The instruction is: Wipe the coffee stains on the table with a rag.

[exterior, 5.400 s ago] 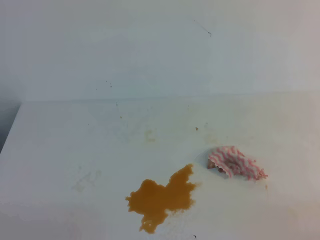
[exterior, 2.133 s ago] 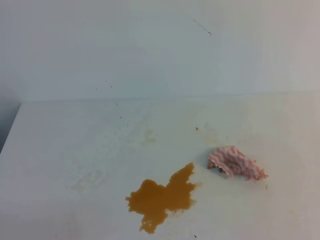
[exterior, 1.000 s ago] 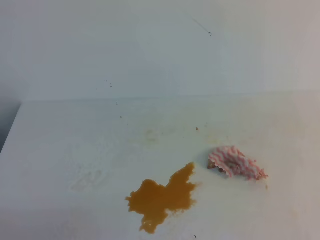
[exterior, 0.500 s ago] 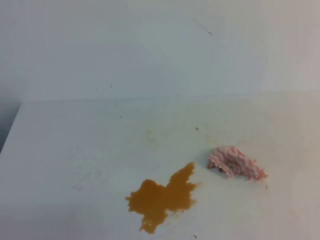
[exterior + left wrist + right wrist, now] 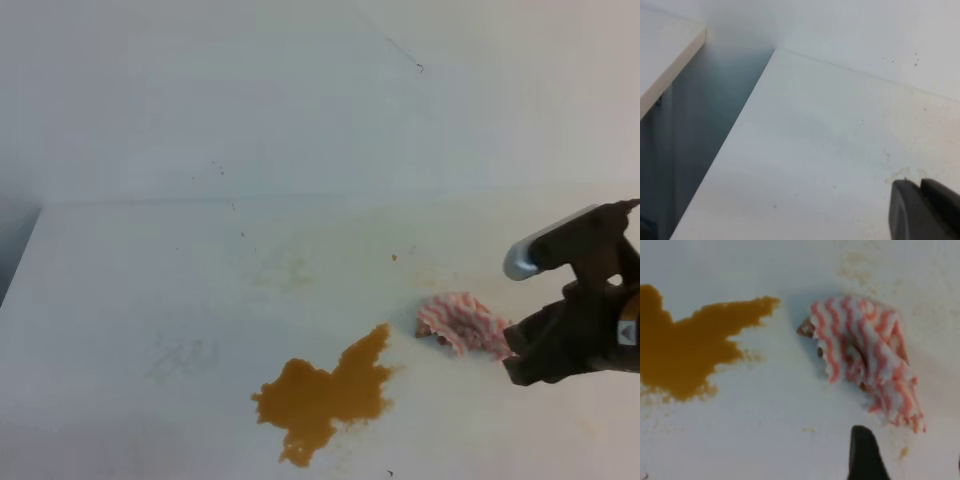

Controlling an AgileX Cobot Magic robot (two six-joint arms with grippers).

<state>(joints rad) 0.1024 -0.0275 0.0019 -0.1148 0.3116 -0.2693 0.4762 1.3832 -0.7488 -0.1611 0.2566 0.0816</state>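
1. Orange-brown liquid, the coffee stains, is seen as one puddle with an irregular lobed outline on the broad flat white counter, near its front edge in the exterior high view.
2. One narrow lobe of the puddle is stretched toward the small bunched rag with pink-red and white zigzag stripes, but a strip of bare counter is left between them, so the two are near and not touching.
3. The rag is found lying crumpled on the counter to the right of the puddle and slightly farther back; no liquid is seen on its striped folds.
4. The right end effector is seen at the right border of the exterior high view, with the silver-fronted wrist camera held above and the dark gripper fingers below, and nothing held between them.
5. The right end of the rag is overlapped by the dark gripper in that view. In the right wrist view one dark fingertip is shown just beside the rag's near edge; contact cannot be confirmed.
6. Faint yellowish smudges and tiny dark specks are scattered over the counter around the rag.
7. The left end effector is shown only as a dark mass in the corner of the left wrist view, above bare counter; whether it is wide or narrow cannot be told.
8. A plain white wall is seen behind the counter.
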